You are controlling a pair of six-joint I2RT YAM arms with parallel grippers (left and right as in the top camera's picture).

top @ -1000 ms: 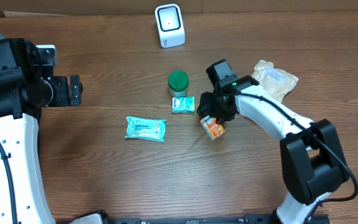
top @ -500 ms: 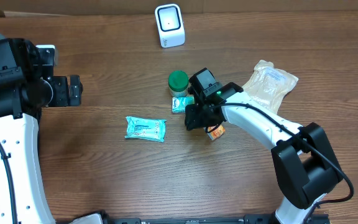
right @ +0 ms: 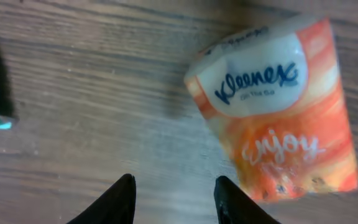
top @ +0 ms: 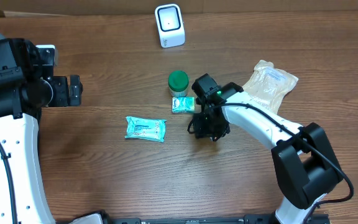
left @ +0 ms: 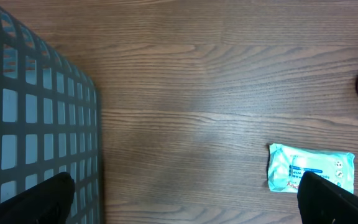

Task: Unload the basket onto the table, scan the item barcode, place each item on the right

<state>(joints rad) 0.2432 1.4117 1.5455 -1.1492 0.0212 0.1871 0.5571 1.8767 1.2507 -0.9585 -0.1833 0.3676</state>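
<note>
Risk notes, right arm over the item:

- Right hand (right: 174,186) is partly spread, with only bare desk (top: 104,180) between its fingers. The Kleenex pack (right: 277,109) lies outside the gap, just beside one finger. Judgement: closing here would catch nothing, or only nip the near edge of the wrapper.
- A grip on an edge of a soft film pack could slip or let the pack swing, so the barcode would reach the scanner (top: 169,25) at an odd angle.
- If the hand descends off-centre, a finger may land on the pack or shove it across the wood.
- The teal packet (top: 183,104) sits near the pack, and the green-lidded jar (top: 178,81) is close behind it. A sideways correction could knock either one.
- No barcode shows on the face in view. It is probably underneath or on a side — the pack may need turning, another chance to drop it.

Position: the pack lies flat on the desk, mid-right. In the overhead view it is hidden under the right hand.

Orientation (right wrist view): printed face up, "Kleenex" end toward the top of the frame. The long axis runs top to bottom, leaning slightly to the lower right, and the lettering rises to the right.

Left hand (top: 74,91) is spread wide and empty, well apart at the far left.
</note>
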